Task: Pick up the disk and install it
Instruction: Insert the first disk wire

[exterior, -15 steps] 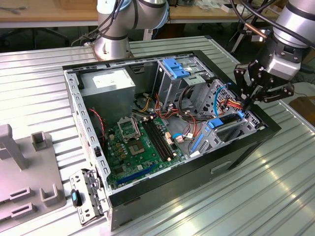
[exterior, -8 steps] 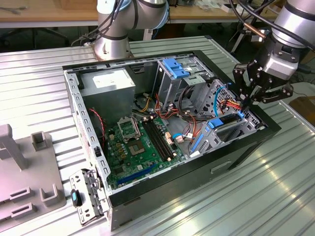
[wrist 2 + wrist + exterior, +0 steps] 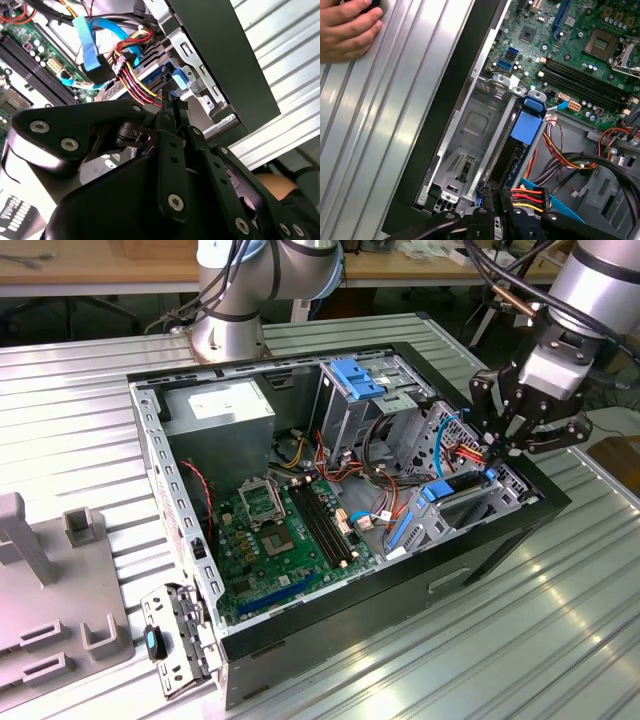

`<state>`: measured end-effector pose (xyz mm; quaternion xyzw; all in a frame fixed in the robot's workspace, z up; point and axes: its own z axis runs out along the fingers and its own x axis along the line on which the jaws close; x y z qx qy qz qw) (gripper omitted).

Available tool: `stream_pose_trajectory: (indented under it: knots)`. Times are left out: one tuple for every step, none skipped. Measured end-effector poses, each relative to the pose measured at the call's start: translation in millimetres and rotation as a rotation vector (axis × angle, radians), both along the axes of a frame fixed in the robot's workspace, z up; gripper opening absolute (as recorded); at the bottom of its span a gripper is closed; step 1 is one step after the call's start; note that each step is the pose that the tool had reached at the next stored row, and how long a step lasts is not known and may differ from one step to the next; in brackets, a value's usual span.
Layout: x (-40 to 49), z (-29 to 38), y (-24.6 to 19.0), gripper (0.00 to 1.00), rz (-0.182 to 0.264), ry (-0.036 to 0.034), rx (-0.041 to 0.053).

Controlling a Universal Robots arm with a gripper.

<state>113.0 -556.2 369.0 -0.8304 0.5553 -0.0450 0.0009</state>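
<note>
Black sheet-steel tower case (image 3: 470, 558) lies open on its side on the ribbed aluminium table (image 3: 520, 650). Green motherboard (image 3: 280, 530) faces up, with long dark memory slots and a square silver socket.

Disk (image 3: 458, 494): seated in the perforated grey metal drive cage at the corner of the case towards the exterior view's right. Its flat dark body runs along the cage, with bright blue plastic carrier showing at both ends. In the first wrist view the disk (image 3: 526, 127) shows a smooth, square-cornered blue tab, and beside it lies a bare stamped-steel bay floor. In the second wrist view the disk (image 3: 145, 75) is a grey slab edged by a blue rail.

Gripper (image 3: 493, 453): matte black linkage fingers with bolt heads, tips drawn together to a narrow point, a black plug held between them. The tips sit just at the cage end of the disk; I cannot tell whether they touch it. In both wrist views the gripper (image 3: 171, 102) (image 3: 492, 197) is close beside a bundle of red, yellow and black power wires (image 3: 526, 196) ending in that black plug.

Other: a person's hand (image 3: 347, 27) rests on the table outside the case wall. Pale blue bracket (image 3: 355, 375) sits on the upper bay. Grey moulded fixture (image 3: 50, 590) stands well apart, at the exterior view's left.
</note>
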Motion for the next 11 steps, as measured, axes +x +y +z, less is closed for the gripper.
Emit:
stream_pose_trajectory:
  knots:
    - [0.0,-0.1,0.0,0.17,-0.031,0.0000,0.0000]
    - [0.0,-0.1,0.0,0.17,-0.046,0.0000,-0.0001]
    - [0.0,-0.3,0.0,0.17,-0.064,0.0000,-0.0001]
    - [0.0,-0.4,0.0,0.17,-0.092,0.0000,-0.0001]
    - [0.0,-0.4,0.0,0.17,-0.110,0.0001,-0.0001]
    - [0.0,-0.5,0.0,0.17,-0.124,0.0001,0.0000]
    - [0.0,-0.5,0.0,0.17,-0.142,0.0000,-0.0001]
    - [0.0,-0.5,0.3,0.17,-0.150,0.0001,-0.0002]
    - [0.0,-0.5,0.5,0.17,-0.159,0.0001,-0.0002]
    - [0.0,-0.7,0.6,0.17,-0.172,0.0001,-0.0001]
    - [0.0,-0.7,1.3,0.17,-0.175,0.0000,-0.0001]
